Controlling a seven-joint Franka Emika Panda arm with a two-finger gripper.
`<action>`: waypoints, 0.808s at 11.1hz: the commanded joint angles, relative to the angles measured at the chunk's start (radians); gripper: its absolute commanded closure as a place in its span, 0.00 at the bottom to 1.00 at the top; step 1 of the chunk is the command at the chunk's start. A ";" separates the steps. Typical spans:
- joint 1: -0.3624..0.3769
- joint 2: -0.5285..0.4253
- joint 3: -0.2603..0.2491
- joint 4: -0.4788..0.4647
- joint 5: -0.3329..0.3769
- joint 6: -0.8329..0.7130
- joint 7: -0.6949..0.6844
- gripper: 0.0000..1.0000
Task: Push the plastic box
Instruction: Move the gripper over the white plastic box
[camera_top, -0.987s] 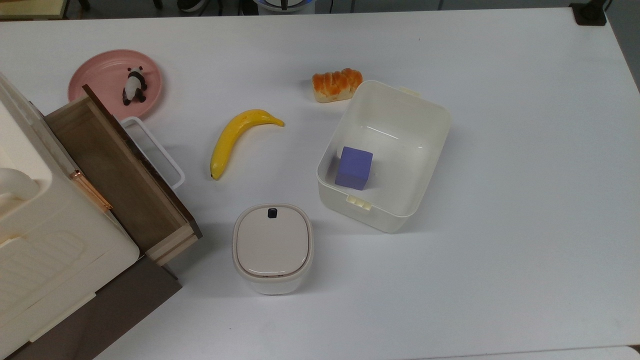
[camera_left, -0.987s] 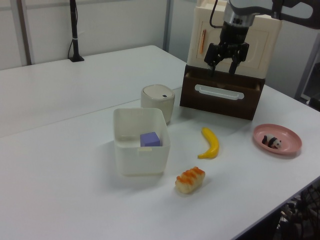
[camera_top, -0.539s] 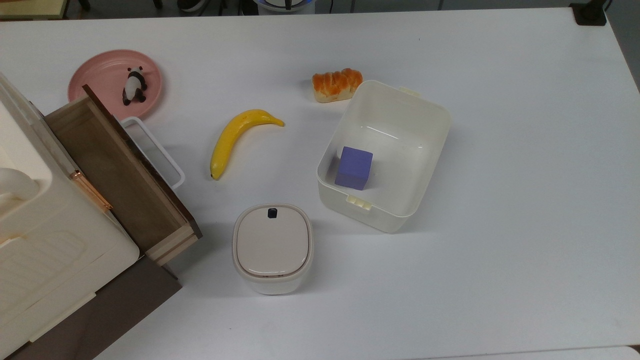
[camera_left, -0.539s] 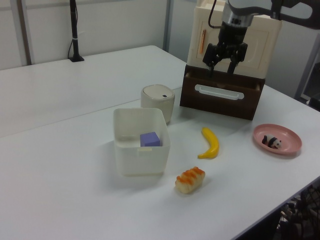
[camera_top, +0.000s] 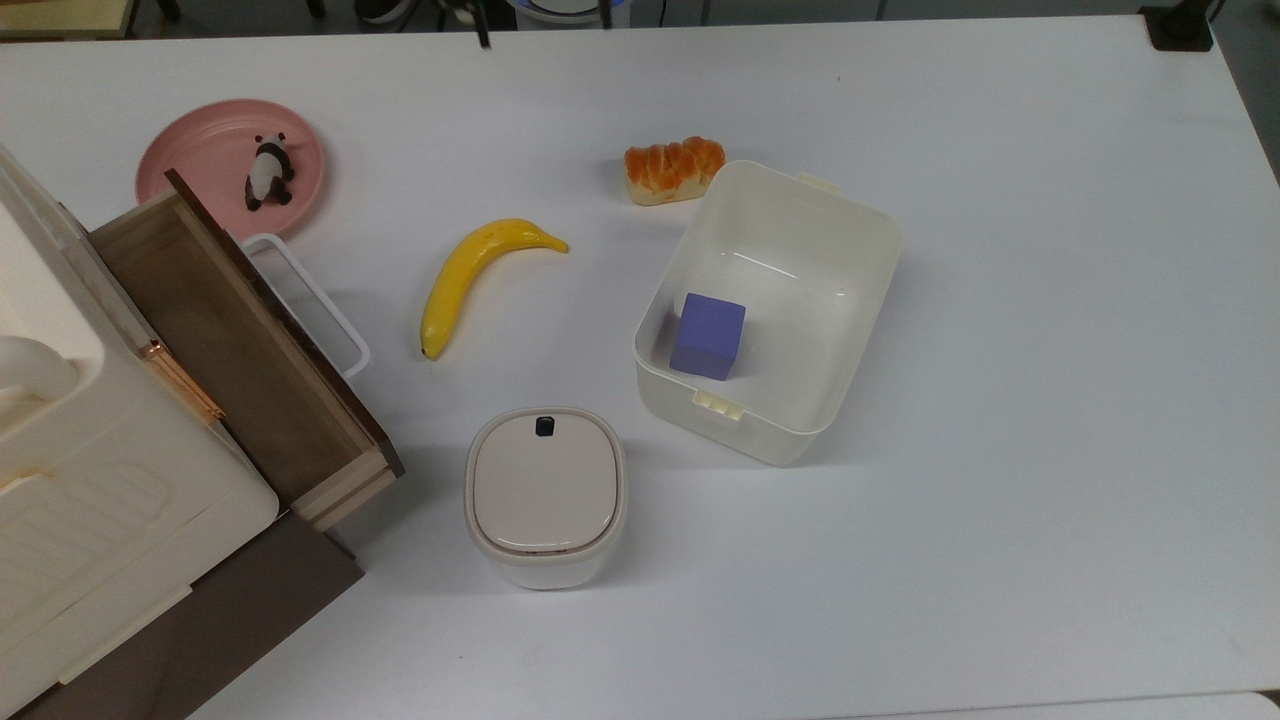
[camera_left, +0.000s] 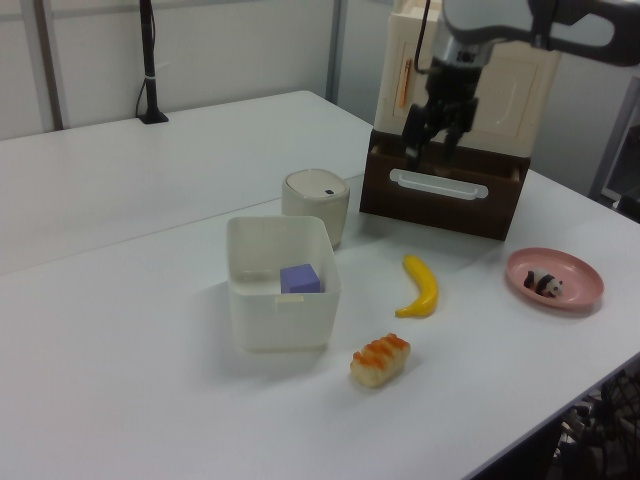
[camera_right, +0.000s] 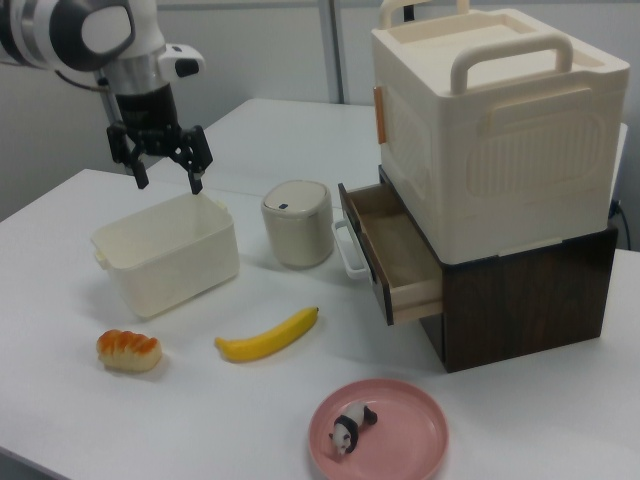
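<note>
Now I see gripper (camera_right: 166, 170) shifted w/ fingers apart, airborne; plastic box (camera_top: 790, 330) unmoved, purple cube (camera_top: 708, 336) inside.

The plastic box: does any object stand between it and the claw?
The bread does. In the right view the open claw hangs in the air higher than the plastic box, with the bread low between them. The bread and banana lie on the claw's side of the box.
</note>
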 joint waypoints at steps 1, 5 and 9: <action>0.052 0.077 0.010 -0.035 -0.005 0.071 -0.222 0.00; 0.098 0.192 0.010 -0.038 -0.083 0.100 -0.497 0.00; 0.121 0.261 0.011 -0.035 -0.174 0.102 -0.641 0.00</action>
